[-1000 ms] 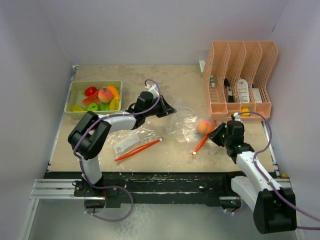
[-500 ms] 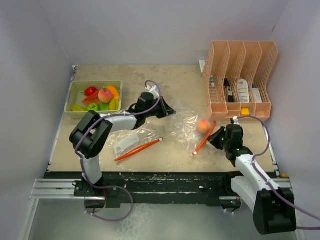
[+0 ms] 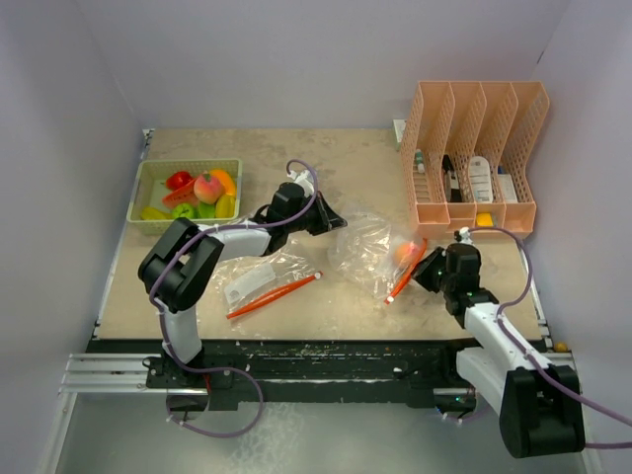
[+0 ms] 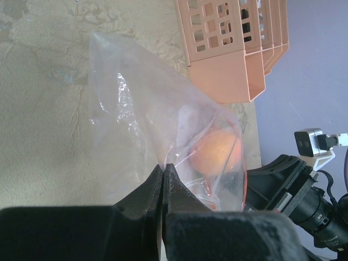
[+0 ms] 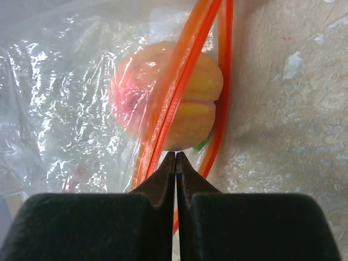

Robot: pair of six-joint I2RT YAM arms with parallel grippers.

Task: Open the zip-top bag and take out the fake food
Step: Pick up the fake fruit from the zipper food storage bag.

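Note:
A clear zip-top bag (image 3: 363,245) with an orange zip strip (image 3: 403,272) lies mid-table. One peach-coloured fake food (image 3: 406,251) sits inside, by the bag's mouth. My left gripper (image 3: 336,219) is shut on the bag's far-left corner; the left wrist view shows its tips (image 4: 163,166) pinching the film, with the peach (image 4: 216,153) beyond. My right gripper (image 3: 421,270) is shut but empty at the bag's mouth, between the zip strips. In the right wrist view its tips (image 5: 175,155) meet just under the peach (image 5: 198,103), with zip strips (image 5: 224,81) on both sides.
A second clear bag (image 3: 259,275) with an orange zip lies near the front left. A green basket (image 3: 143,180) at the back left holds several toy fruits and vegetables. A peach-coloured slotted rack (image 3: 474,212) with bottles stands at the back right.
My right gripper has closed empty and pushed its tips in at the bag's mouth, so the strip now crosses in front of the peach. The left gripper has kept its hold.

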